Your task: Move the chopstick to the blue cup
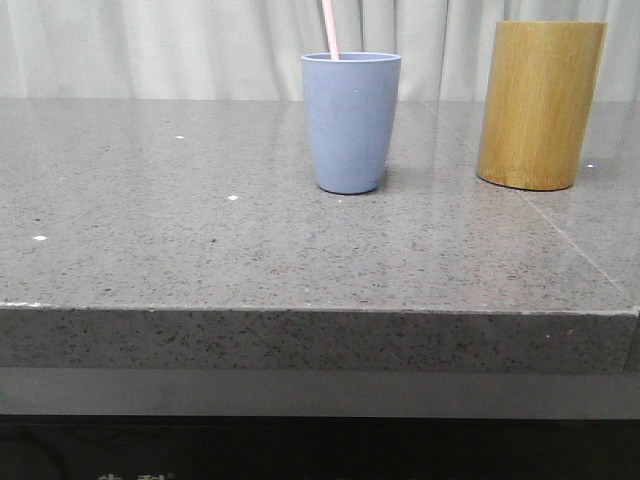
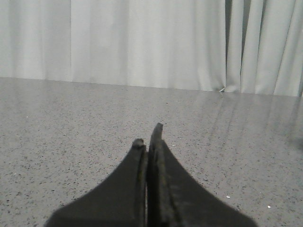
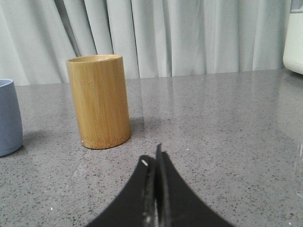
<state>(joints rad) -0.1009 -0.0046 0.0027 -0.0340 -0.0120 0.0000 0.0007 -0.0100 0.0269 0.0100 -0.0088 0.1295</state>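
The blue cup (image 1: 351,122) stands upright at the middle back of the grey stone table. A pale pink chopstick (image 1: 329,28) sticks up out of it, leaning slightly left; only its upper part shows. The cup's edge also shows in the right wrist view (image 3: 9,117). Neither gripper shows in the front view. My left gripper (image 2: 148,138) is shut and empty, low over bare tabletop. My right gripper (image 3: 152,158) is shut and empty, low over the table, a short way in front of the bamboo cylinder (image 3: 98,100).
The tall yellow-brown bamboo cylinder (image 1: 540,104) stands to the right of the blue cup; nothing shows above its rim. White curtains hang behind the table. A white object (image 3: 294,38) sits at the far edge in the right wrist view. The table's front edge (image 1: 320,312) is near.
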